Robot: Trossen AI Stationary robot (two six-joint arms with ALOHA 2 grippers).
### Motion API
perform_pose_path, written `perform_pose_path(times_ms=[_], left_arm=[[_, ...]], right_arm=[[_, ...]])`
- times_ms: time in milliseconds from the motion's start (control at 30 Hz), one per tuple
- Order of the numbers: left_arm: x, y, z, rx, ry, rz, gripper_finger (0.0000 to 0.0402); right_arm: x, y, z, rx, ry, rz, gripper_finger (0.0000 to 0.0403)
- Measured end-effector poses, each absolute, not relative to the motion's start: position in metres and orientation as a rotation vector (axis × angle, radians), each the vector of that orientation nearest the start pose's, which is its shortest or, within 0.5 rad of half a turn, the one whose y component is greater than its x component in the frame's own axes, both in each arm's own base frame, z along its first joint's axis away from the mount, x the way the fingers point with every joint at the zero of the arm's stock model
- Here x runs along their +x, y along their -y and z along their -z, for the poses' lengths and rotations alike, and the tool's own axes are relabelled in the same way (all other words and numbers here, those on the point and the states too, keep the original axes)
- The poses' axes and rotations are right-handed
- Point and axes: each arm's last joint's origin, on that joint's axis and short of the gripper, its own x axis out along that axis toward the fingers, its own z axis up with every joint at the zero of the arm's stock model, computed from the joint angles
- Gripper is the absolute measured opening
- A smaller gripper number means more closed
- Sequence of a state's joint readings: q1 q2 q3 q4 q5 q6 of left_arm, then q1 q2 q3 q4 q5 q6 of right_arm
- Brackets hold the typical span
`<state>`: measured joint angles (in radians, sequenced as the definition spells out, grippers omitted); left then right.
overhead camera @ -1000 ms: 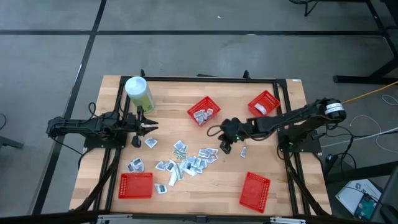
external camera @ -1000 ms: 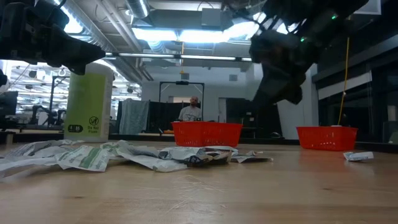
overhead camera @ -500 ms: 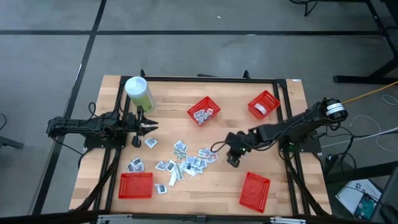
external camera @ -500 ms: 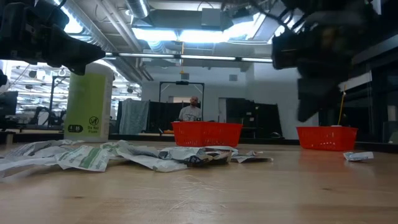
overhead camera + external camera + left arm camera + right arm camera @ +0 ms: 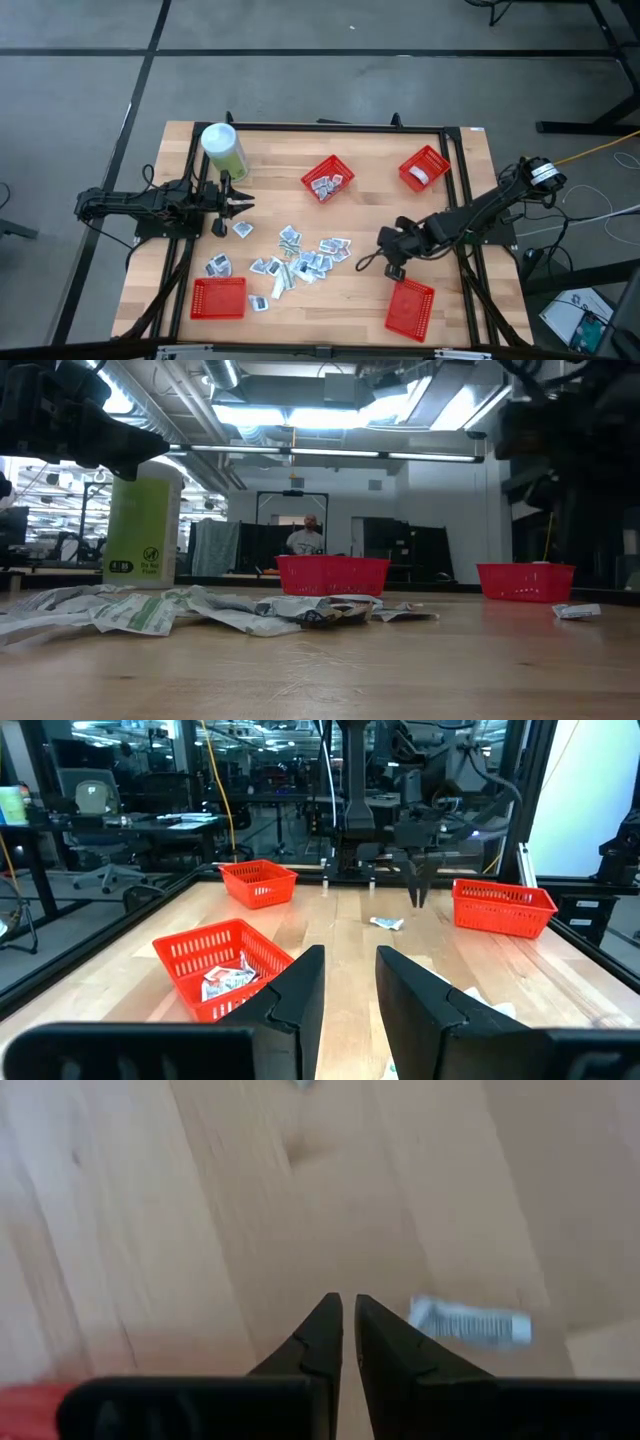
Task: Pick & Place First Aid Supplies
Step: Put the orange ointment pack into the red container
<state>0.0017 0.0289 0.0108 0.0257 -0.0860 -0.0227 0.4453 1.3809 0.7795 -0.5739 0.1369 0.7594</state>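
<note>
The first aid supplies point(image 5: 300, 255) lie as small white packets scattered flat on the middle of the wooden table; they show as a low heap point(image 5: 200, 610) in the low view. My right gripper point(image 5: 392, 268) hovers above bare wood just beyond the near-right red basket point(image 5: 410, 305), pointing steeply down. Its fingers point(image 5: 348, 1320) are shut with nothing between them, and one packet point(image 5: 470, 1323) lies flat on the wood beside them. My left gripper point(image 5: 240, 203) waits at the table's left, level and open point(image 5: 350, 980), holding nothing.
A red basket point(image 5: 328, 178) with packets stands at the far middle, another point(image 5: 424, 167) at the far right, and a third point(image 5: 218, 297) at the near left. A tall pale-green canister point(image 5: 224, 150) stands at the far left. A person stands in the room behind point(image 5: 305, 535).
My right gripper has swung from the right end of the packet pile toward the table's near right, to just beyond the near-right basket, tipping more steeply downward. Its fingers stay shut. The packets have kept their places.
</note>
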Motion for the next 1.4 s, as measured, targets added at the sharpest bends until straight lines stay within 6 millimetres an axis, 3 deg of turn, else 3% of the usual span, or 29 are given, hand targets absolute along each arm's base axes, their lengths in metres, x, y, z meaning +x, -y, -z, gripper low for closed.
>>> perform_pose_path(times_ms=[467,900,1233,1400], left_arm=[[0.099,-0.003,-0.167,-0.023,0.008,-0.088,0.0088],[0.099,-0.003,-0.167,-0.023,0.008,-0.088,0.0088],[0.099,-0.003,-0.167,-0.023,0.008,-0.088,0.0088],[0.099,-0.003,-0.167,-0.023,0.008,-0.088,0.0088]], right_arm=[[0.217,-0.105,-0.174,0.252,-1.180,0.275,0.0035],[0.225,-0.110,-0.143,0.188,-1.286,0.296,0.0035],[0.227,-0.112,-0.139,0.250,-1.322,0.281,0.0006],[0.227,-0.112,-0.139,0.265,-1.323,0.286,0.0012]])
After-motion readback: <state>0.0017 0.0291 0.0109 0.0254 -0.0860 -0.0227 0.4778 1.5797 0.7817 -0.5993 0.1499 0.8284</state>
